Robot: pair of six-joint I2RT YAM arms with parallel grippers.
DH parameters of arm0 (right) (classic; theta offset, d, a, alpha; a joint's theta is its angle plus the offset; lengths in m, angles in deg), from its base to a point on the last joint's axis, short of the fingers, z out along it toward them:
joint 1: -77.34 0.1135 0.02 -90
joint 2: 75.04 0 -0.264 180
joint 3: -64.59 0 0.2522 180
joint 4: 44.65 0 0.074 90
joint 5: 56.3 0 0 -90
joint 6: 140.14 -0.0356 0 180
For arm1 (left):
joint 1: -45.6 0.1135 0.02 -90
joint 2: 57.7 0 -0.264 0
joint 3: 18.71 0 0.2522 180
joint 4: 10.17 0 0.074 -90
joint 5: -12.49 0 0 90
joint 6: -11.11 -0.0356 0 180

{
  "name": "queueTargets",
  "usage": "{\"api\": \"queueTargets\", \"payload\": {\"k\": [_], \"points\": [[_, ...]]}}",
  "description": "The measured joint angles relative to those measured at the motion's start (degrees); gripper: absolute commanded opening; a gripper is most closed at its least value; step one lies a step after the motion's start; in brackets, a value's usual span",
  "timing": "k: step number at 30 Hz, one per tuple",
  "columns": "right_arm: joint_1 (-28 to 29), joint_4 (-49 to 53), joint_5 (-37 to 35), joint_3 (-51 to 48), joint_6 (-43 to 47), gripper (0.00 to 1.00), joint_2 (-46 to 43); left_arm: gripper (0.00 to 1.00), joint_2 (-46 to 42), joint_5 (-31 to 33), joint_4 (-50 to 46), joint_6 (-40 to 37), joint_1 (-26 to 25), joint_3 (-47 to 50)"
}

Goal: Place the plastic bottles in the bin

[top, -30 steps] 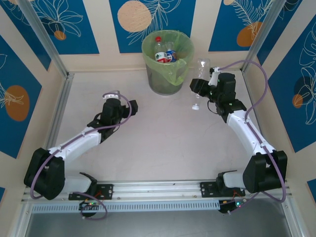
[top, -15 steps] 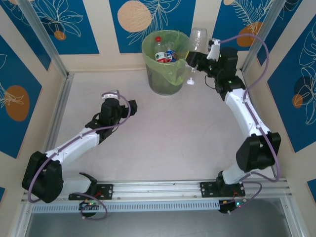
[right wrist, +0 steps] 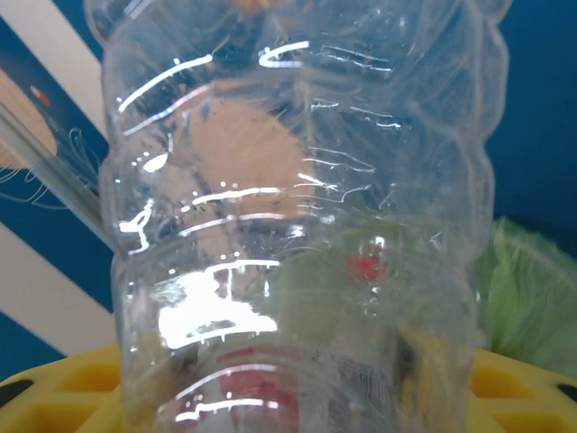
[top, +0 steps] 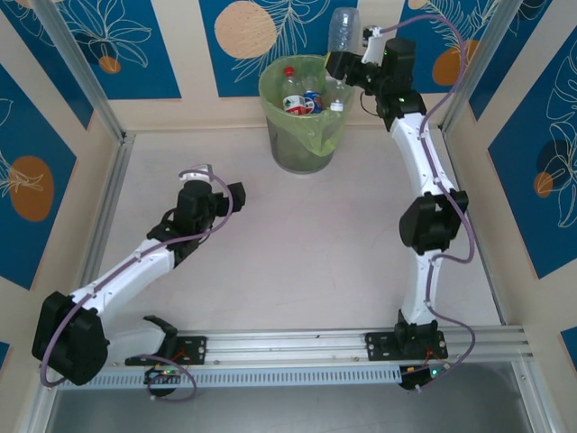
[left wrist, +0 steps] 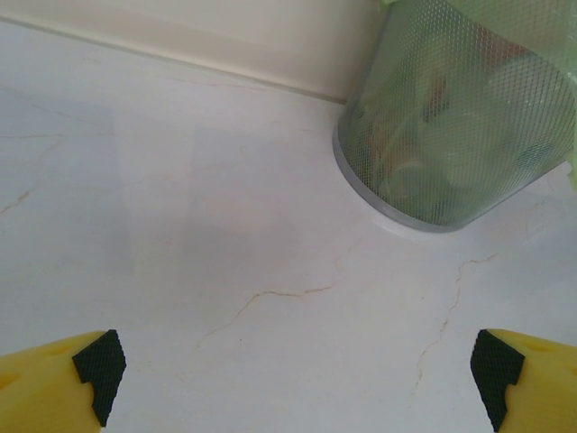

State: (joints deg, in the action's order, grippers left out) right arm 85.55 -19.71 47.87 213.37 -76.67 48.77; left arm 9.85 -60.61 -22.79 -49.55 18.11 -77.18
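Observation:
A clear plastic bottle (top: 343, 34) hangs cap down over the right rim of the bin (top: 297, 155), its white cap (top: 337, 105) just above the green liner. My right gripper (top: 348, 65) is shut on its middle. Seen from the right wrist, the bottle (right wrist: 297, 207) stands between the yellow fingers (right wrist: 527, 392), and the green bag (right wrist: 532, 289) shows behind it. Two bottles lie inside the bin, one with a red cap (top: 291, 90) and one with a blue label (top: 313, 97). My left gripper (top: 219, 179) is open above bare table, well left of the bin (left wrist: 455, 135).
The white marbled table (top: 297, 253) is boxed in by blue patterned walls (top: 108, 45) and aluminium posts (top: 77, 68). A metal rail (top: 288, 343) carrying both arm bases runs along the near edge. My left fingertips (left wrist: 99, 365) are spread wide over bare tabletop.
The right arm has lifted the bottle from beside the bin up and left, to above the bin's right rim. The left arm has shifted slightly.

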Motion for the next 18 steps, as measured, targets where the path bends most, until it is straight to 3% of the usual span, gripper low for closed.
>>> {"api": "queueTargets", "payload": {"k": [6,11,18], "points": [[0.0,1.7,-1.9,18.3,-0.6,0.56,12.3,1.0,-0.4,0.5,-1.0,-0.8,0.0,0.2],[0.3,0.1,-3.3,16.4,3.3,0.57,13.7,1.0,-1.1,1.4,-1.9,-1.3,0.1,0.3],[0.5,-0.2,-3.4,15.2,12.7,0.67,15.3,1.0,-2.4,2.1,-2.7,-1.5,0.2,0.7]]}}
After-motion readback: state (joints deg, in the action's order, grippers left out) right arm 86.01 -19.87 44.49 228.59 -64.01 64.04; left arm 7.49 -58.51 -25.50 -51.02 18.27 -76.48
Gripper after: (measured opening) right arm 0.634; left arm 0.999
